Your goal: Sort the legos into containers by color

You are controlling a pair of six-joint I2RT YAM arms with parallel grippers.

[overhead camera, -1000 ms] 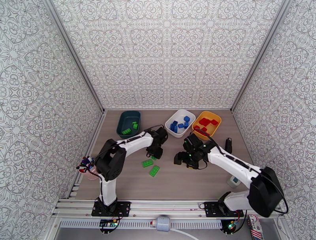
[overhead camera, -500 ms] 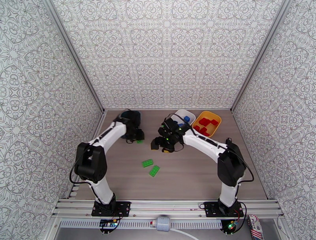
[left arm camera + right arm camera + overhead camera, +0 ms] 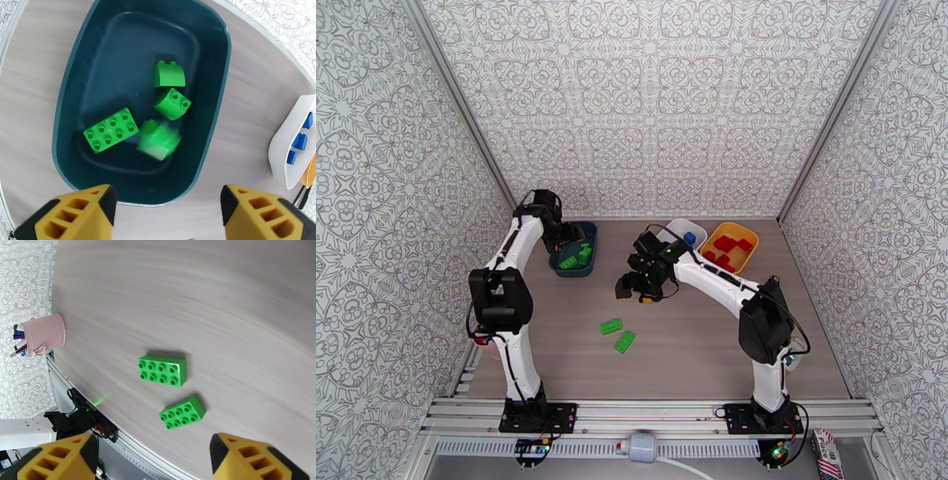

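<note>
Left gripper (image 3: 168, 199) hangs over the dark teal tub (image 3: 118, 51), fingers spread, holding nothing. 4 green legos lie inside this tub: a 2x4 brick (image 3: 111, 130), a curved brick (image 3: 169, 75), a 2x2 brick (image 3: 172, 103) and a blurred brick (image 3: 158, 140). Right gripper (image 3: 153, 449) hangs right of the tub, fingers spread and empty, above 2 loose green 2x4 bricks (image 3: 162, 371) lying on the table (image 3: 237, 299), well apart from the tub.

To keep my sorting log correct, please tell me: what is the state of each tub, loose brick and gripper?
Dark teal plastic tub: holds four green bricks.
White plastic tub: holds blue bricks.
Yellow plastic tub: holds red bricks.
Two green studded bricks: loose on wooden table, studs up.
Left gripper: open, empty.
Right gripper: open, empty.
</note>
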